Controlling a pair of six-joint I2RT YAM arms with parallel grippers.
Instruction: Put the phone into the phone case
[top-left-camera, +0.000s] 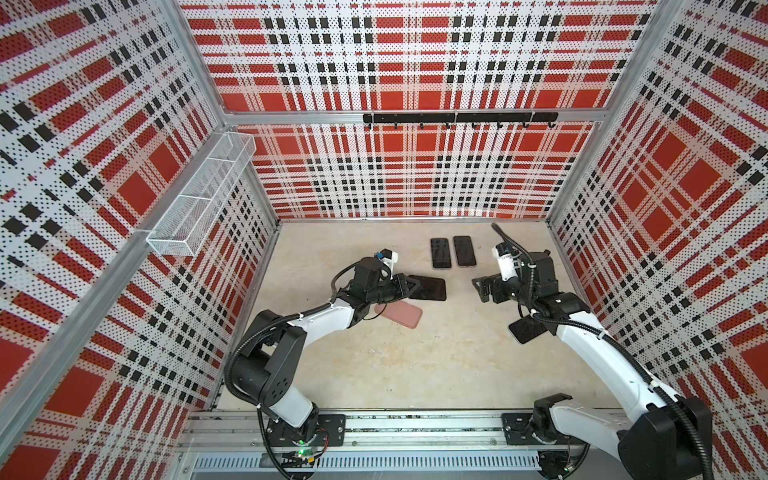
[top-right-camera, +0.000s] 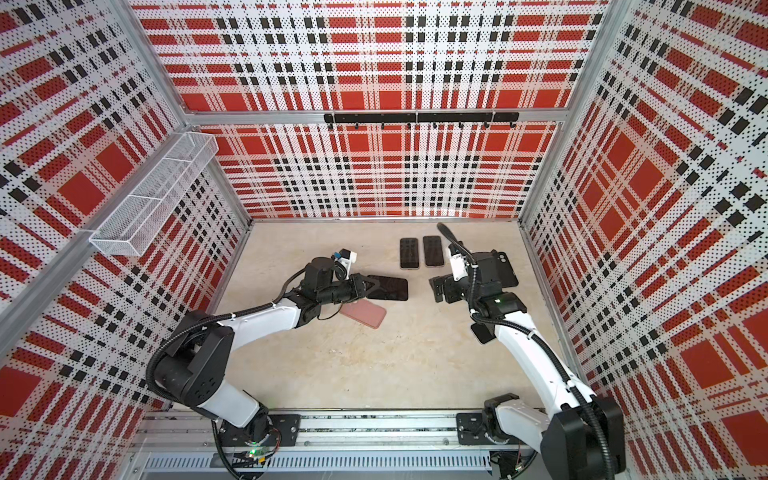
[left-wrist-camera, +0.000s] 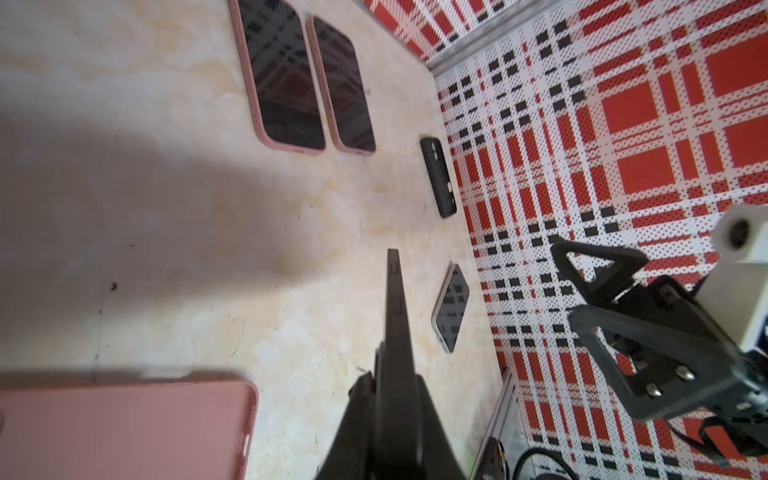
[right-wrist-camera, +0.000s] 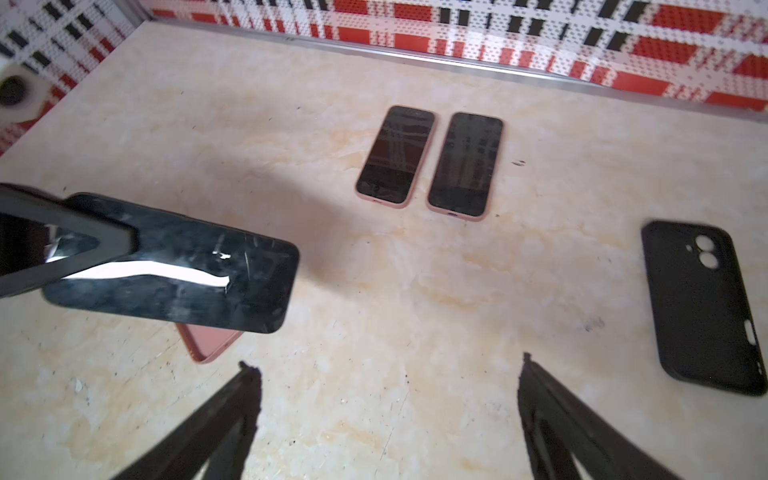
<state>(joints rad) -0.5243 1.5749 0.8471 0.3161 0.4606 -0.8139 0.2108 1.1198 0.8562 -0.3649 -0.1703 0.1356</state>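
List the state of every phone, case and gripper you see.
Left gripper: shut on black phone.
Right gripper: open, empty.
Black phone: held in the air, uncased.
Pink case: empty, lying flat.
Two pink-cased phones: flat, screens up.
Black case: empty, flat.
Silver-edged phone: uncased, screen up.

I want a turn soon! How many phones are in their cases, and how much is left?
Two pink-cased phones look done at the back. In hand: the left fingers are shut on a black phone, lifted by the empty pink case; it isn't in yet. The right fingers are open, holding nothing. A black case and a light-edged phone are left.
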